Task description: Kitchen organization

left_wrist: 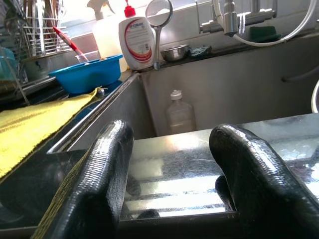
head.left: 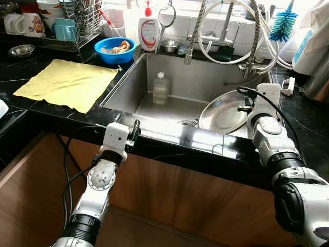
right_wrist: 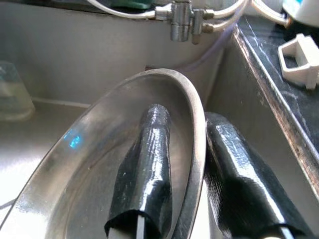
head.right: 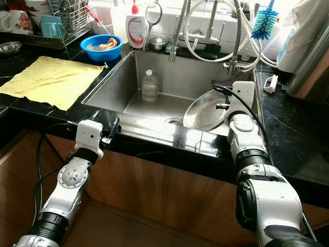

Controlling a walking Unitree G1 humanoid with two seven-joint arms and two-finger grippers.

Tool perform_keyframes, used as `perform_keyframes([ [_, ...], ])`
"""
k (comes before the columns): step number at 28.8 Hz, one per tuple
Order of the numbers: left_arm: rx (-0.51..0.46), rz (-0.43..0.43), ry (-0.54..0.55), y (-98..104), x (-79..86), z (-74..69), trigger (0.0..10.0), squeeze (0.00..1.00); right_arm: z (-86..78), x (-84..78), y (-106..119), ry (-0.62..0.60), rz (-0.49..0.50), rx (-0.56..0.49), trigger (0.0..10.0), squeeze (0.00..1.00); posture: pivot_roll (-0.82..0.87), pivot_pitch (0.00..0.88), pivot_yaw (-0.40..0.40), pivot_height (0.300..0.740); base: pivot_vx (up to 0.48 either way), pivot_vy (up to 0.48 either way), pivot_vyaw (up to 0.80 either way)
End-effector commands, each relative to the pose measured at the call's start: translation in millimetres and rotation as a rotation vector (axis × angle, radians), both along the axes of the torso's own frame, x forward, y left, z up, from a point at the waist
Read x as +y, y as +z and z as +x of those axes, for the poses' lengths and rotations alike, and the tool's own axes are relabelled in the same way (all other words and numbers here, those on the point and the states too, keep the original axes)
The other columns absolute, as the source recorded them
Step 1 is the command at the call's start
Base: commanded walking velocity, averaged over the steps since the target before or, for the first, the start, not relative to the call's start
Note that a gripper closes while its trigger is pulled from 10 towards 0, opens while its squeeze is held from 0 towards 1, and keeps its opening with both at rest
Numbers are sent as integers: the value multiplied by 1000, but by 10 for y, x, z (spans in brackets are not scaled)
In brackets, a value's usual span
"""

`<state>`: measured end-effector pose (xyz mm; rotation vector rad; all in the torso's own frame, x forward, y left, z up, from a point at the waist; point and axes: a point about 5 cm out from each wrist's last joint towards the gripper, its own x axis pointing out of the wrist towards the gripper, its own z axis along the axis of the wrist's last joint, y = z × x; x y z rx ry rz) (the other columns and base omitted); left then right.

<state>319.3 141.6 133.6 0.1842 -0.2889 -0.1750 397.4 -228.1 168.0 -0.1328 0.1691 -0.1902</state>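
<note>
A steel plate (right_wrist: 89,164) tilted in the sink's (head.left: 169,77) right corner is clamped at its rim by the right end effector (right_wrist: 187,199); the left end effector (left_wrist: 174,174) is held open over the black table's (head.left: 31,110) front edge

1. Daylight comes from behind the tap (head.left: 221,31); the top of both eye views is washed out to white.
2. The sink (head.left: 169,87) front rim carries a bright glare band, and the black counter (head.left: 46,110) shows pale reflections.
3. The cabinet (head.left: 169,206) below lies in dim, warm shade.
4. Both eye views are sharp, with slight bending at the edges.
5. In the left wrist view the fingers (left_wrist: 94,184) are fairly sharp; the bottle (left_wrist: 180,115) is hazy.
6. In the right wrist view, gloss streaks run along the fingers (right_wrist: 147,164) and a blue glint sits on the plate (right_wrist: 75,149).
</note>
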Motion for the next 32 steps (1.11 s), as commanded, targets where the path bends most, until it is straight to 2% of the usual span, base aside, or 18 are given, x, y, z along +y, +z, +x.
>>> perform_keyframes([
  [1,83,-40,49,-125,111,3,10000,0,50,29,144,20,-29,-50,10000,0,54,0,-56,740,0,0,0],
  [7,81,-119,80,-93,176,12,10000,0,15,15,43,21,-34,-37,10000,0,59,0,-59,740,0,0,0],
  [20,72,-160,75,-54,160,1,10000,0,3,8,11,23,-78,-30,10000,0,61,0,-67,740,0,0,0],
  [21,71,-162,75,-51,160,1,10000,0,-1,4,5,20,-69,-32,10000,39,60,0,-67,740,0,0,0],
  [22,72,-162,76,-51,161,1,10000,0,-3,0,1,17,-68,-31,10000,922,60,0,-67,740,0,0,0],
  [23,72,-162,76,-52,161,0,10000,0,-5,-2,-5,15,-68,-30,10000,1000,60,0,-67,740,0,0,0],
  [32,79,-183,75,-54,153,0,10000,0,-20,15,-68,27,-67,-7,10000,1000,58,0,-68,740,0,0,0],
])
